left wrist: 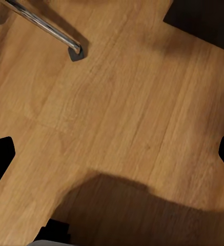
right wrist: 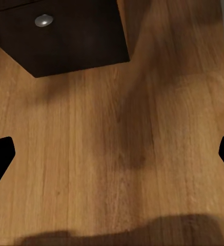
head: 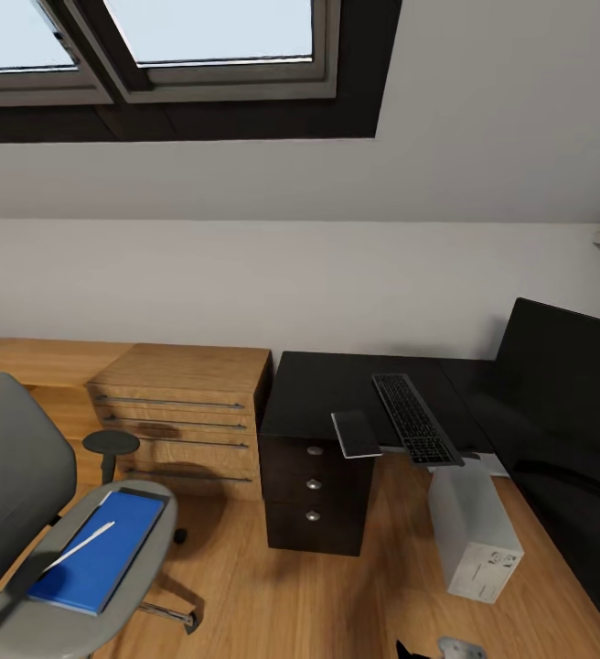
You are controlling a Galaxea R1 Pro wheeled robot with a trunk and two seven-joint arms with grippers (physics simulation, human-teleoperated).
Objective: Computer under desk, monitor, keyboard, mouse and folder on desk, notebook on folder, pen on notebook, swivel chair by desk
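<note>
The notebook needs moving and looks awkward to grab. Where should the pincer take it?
Grip the notebook by the part that juts past the front rim of the desk, coming from the room side, one finger above and one below. It is thin and lies flat, so its overhanging end probably offers the easiest pinch.

Beyond the parted black fingertips [right wrist: 0, 160], a black drawer block with round silver knob [right wrist: 43, 20] stands on wooden plank floor [right wrist: 112, 154].
</note>
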